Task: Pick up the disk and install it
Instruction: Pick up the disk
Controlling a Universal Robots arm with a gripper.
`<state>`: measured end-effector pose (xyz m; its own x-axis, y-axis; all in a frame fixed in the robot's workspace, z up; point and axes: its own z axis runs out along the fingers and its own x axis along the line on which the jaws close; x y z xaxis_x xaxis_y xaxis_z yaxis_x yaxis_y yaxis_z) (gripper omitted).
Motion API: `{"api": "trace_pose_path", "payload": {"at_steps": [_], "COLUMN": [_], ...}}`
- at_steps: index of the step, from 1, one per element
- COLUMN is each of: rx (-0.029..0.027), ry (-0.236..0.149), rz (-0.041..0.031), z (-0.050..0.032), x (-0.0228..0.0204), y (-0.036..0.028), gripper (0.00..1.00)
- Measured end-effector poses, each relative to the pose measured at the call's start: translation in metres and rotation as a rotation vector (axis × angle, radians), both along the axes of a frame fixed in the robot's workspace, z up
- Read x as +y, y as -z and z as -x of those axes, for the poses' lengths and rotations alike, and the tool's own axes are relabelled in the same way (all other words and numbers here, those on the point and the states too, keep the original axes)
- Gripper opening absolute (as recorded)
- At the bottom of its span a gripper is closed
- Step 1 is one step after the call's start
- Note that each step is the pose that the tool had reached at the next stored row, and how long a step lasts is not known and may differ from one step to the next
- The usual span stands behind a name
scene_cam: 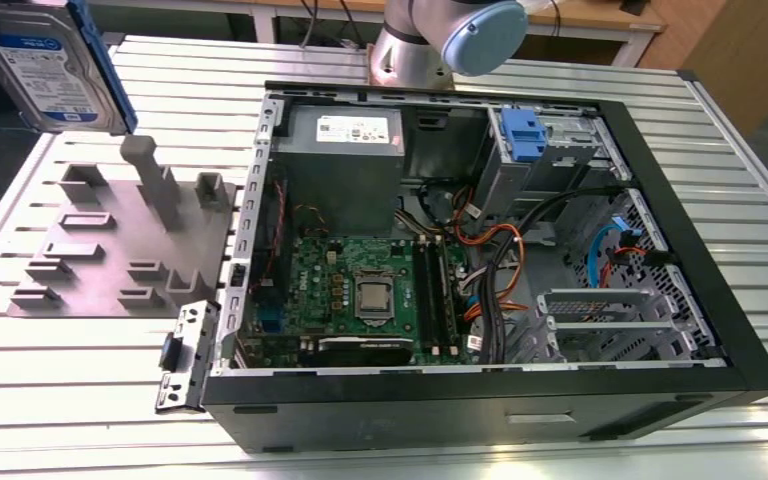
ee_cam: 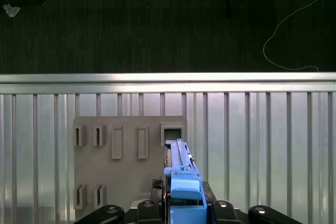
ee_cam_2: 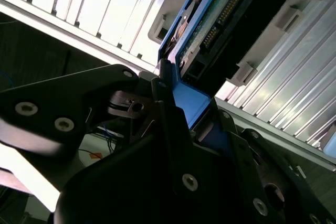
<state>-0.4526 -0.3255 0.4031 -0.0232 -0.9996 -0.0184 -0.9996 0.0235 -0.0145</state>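
The disk (scene_cam: 44, 70), silver-grey with a white-and-blue label and blue rails, hangs upright in the air at the exterior view's upper left, above the grey holder plate (scene_cam: 117, 240). In the first wrist view I see the disk (ee_cam: 181, 179) edge-on over that plate (ee_cam: 126, 166), with my gripper (ee_cam: 184, 208) shut on its blue rails. The second wrist view shows the disk's circuit-board side (ee_cam_2: 220, 19), with the black fingers (ee_cam_2: 168, 124) clamped against the blue rail (ee_cam_2: 191, 100).
An open black computer case (scene_cam: 704, 250) lies on the slatted metal table (scene_cam: 64, 400), showing its motherboard (scene_cam: 364, 290), cables and power supply (scene_cam: 344, 150). A drive bay with a blue tab (scene_cam: 524, 135) sits at the case's far corner. The arm's base (scene_cam: 438, 40) stands behind the case.
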Motion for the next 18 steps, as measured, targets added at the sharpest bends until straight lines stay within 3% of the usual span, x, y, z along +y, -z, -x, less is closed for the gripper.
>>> {"api": "trace_pose_path", "payload": {"at_steps": [18], "rx": [-0.0004], "ry": [0.0], "rz": [-0.0002], "z": [0.0], "x": [0.0], "y": [-0.0069], "gripper": [0.36]}}
